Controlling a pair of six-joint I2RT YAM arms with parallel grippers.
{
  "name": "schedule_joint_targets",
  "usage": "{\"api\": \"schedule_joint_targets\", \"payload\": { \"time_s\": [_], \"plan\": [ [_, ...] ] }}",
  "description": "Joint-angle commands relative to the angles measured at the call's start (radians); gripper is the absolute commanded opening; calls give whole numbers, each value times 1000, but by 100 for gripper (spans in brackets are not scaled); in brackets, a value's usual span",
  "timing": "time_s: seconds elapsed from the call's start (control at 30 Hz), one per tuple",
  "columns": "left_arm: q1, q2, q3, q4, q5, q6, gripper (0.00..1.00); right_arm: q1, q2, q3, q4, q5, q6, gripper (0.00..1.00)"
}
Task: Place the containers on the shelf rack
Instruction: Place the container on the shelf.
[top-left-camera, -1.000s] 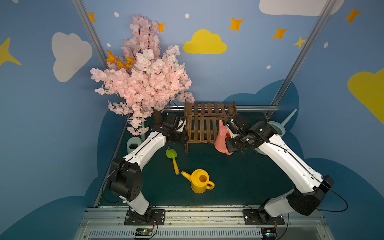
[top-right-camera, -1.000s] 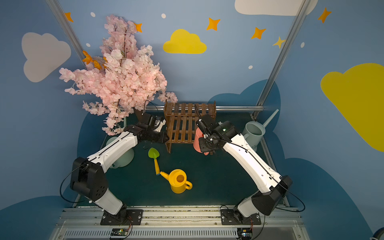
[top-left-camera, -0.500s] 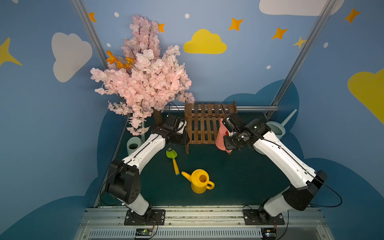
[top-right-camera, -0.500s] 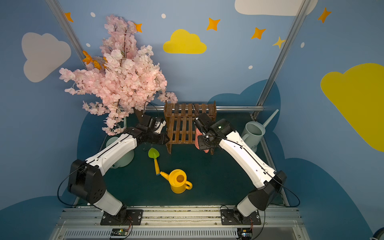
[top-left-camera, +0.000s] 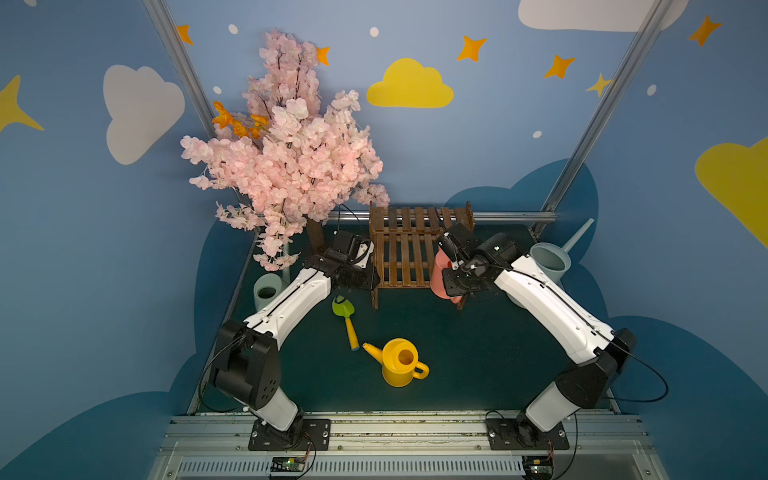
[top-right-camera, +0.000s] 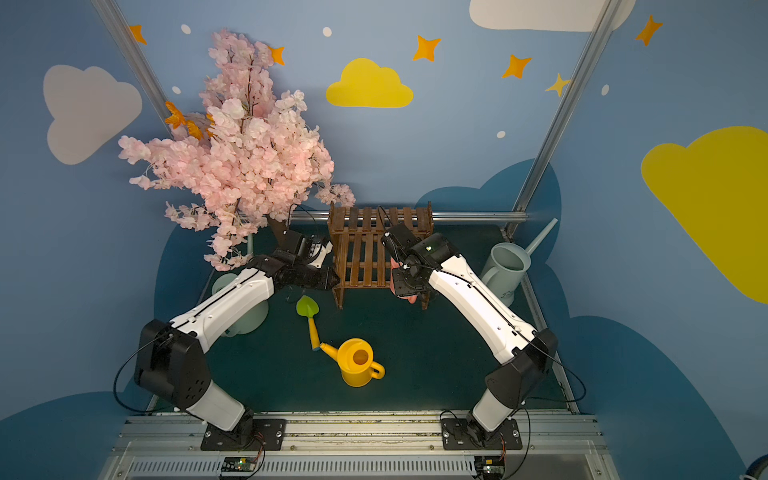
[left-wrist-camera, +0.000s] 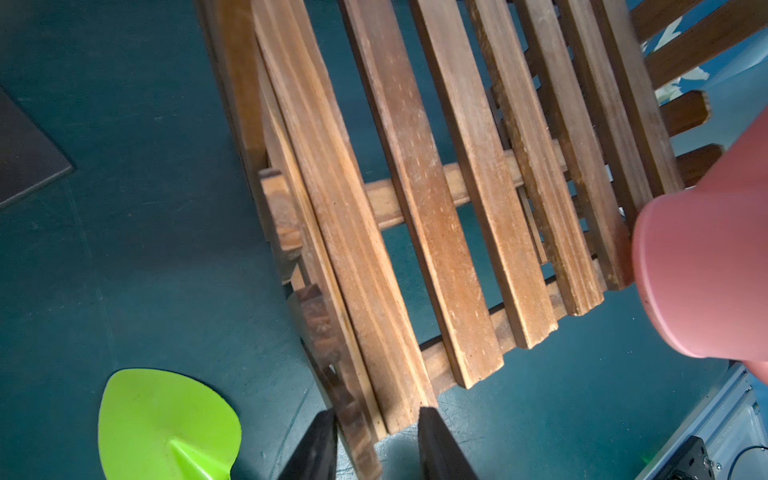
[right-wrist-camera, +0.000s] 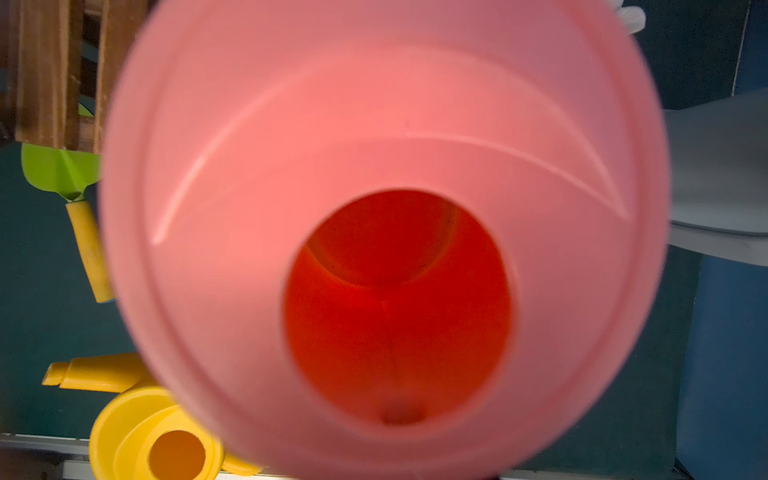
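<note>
My left gripper (left-wrist-camera: 376, 419) was clamped on the front left corner of the shelf rack (top-left-camera: 409, 249). My right gripper (top-left-camera: 455, 284) was closed on the pink watering can (top-left-camera: 437, 274), held tilted over the rack's front right corner. The yellow watering can (top-left-camera: 399, 368) stood on the counter (top-left-camera: 478, 353), well apart from the rack.

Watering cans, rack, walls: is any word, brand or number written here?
No text can be read. The yellow can, pink can and shelf rack are plain; the walls bear only painted clouds and stars.
The circuit board at the front rail is too small to read.
</note>
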Motion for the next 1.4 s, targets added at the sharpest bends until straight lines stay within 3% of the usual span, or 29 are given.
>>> {"api": "schedule_joint_targets", "payload": {
  "time_s": [0.0, 0.93, 1.37],
  "plan": [
    [-10, -32, -12, 5, 39, 8, 37, -8, 21, 33, -6, 17, 12, 0],
    [-10, -29, -21, 11, 43, 13, 37, -84, 218, 177, -51, -47, 13, 0],
    [-10, -35, -30, 13, 43, 15, 37, -92, 265, 178, -40, -64, 16, 9]
  ]
}}
